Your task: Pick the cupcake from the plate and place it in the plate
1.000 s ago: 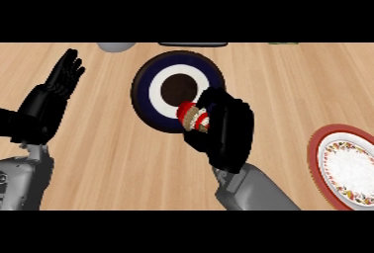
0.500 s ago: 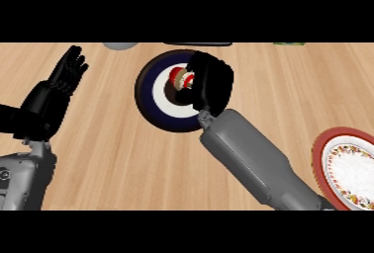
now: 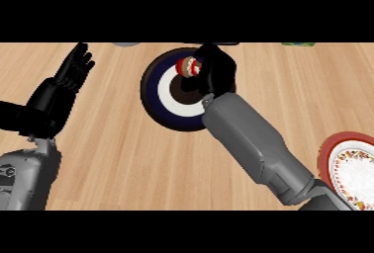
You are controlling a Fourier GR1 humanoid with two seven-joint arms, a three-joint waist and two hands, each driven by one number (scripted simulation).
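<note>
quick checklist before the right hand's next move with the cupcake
1. Right hand curled round the red and white cupcake: ok.
2. Cupcake over the dark blue and white round plate: ok.
3. Cupcake lifted clear of that plate: cannot tell.
4. Dark blue and white round plate under the cupcake free to take it: ok, nothing on the part that shows.
5. Wooden counter between the two plates free of things: ok.
6. Left hand open at the left, apart from the plates: ok.
</note>
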